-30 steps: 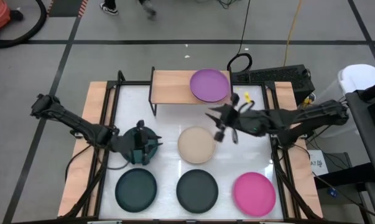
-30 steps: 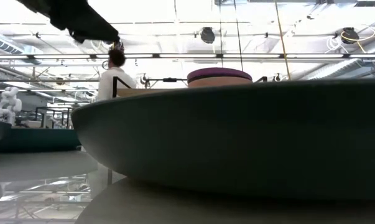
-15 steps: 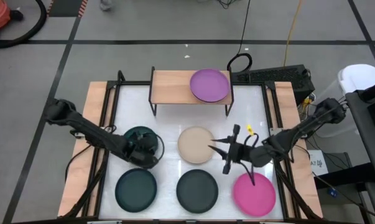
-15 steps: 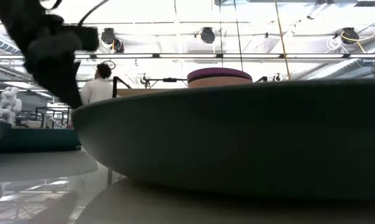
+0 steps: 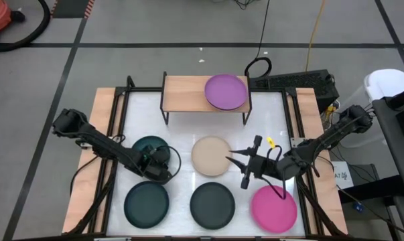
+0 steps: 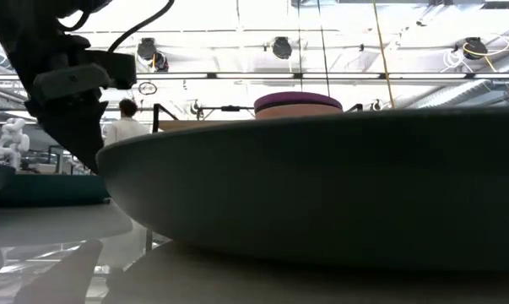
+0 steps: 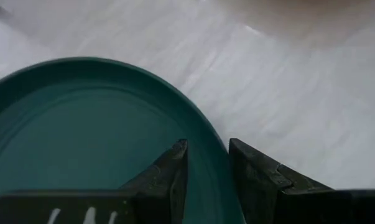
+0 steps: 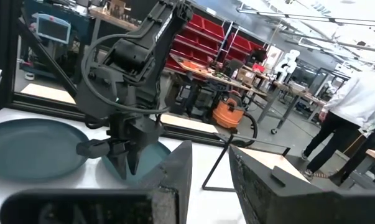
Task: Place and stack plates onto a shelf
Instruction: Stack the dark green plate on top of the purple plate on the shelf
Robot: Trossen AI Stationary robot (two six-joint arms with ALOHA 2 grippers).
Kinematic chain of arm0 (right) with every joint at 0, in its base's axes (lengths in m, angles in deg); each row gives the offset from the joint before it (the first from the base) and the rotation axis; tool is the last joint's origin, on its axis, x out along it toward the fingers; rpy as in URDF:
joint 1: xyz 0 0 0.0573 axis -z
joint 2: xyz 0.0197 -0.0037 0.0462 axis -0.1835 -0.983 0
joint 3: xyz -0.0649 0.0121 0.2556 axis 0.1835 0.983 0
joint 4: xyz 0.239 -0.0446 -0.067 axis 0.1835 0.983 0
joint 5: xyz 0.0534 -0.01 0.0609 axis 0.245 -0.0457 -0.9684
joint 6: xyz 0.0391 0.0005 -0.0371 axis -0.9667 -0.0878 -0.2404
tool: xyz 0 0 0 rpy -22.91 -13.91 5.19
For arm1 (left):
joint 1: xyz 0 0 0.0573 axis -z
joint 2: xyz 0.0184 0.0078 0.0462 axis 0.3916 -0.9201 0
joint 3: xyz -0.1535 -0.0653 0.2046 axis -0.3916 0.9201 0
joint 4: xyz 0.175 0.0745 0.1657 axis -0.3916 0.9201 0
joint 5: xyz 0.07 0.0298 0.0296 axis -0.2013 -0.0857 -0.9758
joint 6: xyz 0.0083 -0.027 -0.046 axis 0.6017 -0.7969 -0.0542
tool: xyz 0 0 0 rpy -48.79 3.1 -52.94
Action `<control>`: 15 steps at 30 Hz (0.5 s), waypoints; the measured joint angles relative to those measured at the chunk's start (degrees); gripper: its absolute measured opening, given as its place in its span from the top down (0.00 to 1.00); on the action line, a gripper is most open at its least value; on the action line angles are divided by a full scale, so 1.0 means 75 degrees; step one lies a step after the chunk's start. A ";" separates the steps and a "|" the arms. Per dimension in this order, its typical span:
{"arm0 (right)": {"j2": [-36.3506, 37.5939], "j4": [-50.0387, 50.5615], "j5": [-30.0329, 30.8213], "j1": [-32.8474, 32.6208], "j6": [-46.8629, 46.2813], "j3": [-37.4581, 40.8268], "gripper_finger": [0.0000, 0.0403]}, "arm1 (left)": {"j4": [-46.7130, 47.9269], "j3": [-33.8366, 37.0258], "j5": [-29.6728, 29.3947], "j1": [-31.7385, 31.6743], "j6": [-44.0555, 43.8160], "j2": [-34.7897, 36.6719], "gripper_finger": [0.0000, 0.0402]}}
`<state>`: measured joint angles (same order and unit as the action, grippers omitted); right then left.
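Note:
On the light-wood shelf (image 5: 188, 94) at the table's far side lies a purple plate (image 5: 226, 92). A beige plate (image 5: 211, 155) lies at mid-table. A dark teal plate (image 5: 147, 204), a dark grey plate (image 5: 212, 204) and a magenta plate (image 5: 274, 207) lie in a row along the near edge. My left gripper (image 5: 163, 169) is part open around the rim of a teal plate (image 5: 148, 148) at the left. My right gripper (image 5: 232, 159) hangs open above the table between the beige and magenta plates, holding nothing. My left gripper (image 7: 207, 144) is around the teal plate's rim (image 7: 207, 167) at its near right part, with one finger (image 7: 175, 174) inside the plate and the other (image 7: 255, 177) outside. The fingers slant steeply down from the table's left. The plate sits level and low; I cannot tell whether it rests on the table.
The shelf's left half is bare wood. The table's wooden side rails (image 5: 104, 134) and black frame bars flank the white top. In the low view the dark grey plate (image 6: 322, 186) fills the foreground. A person (image 6: 123, 127) stands in the room beyond.
My left gripper has sunk and tipped steeply downward. The teal plate still sits level and low over the table. My right gripper has gone from in front of the shelf toward the near edge and down, stopping right of the beige plate.

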<state>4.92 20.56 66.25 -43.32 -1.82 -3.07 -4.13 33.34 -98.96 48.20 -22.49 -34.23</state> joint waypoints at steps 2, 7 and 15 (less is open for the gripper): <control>0.0000 0.0003 0.0000 0.0000 -0.0003 0.0000 0.78 | -0.0007 0.0000 0.0092 0.0000 0.0005 -0.0029 0.70; 0.0000 0.0011 -0.0003 0.0000 -0.0001 0.0003 0.78 | -0.0061 0.0000 0.0331 -0.0112 0.0259 -0.0208 0.70; 0.0000 0.0020 -0.0003 0.0003 -0.0017 0.0006 0.78 | 0.0097 0.0000 0.0257 -0.0397 0.0792 -0.0284 0.70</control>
<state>4.92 20.71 66.23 -43.30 -1.95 -3.03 -3.41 33.34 -97.04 45.23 -16.55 -36.36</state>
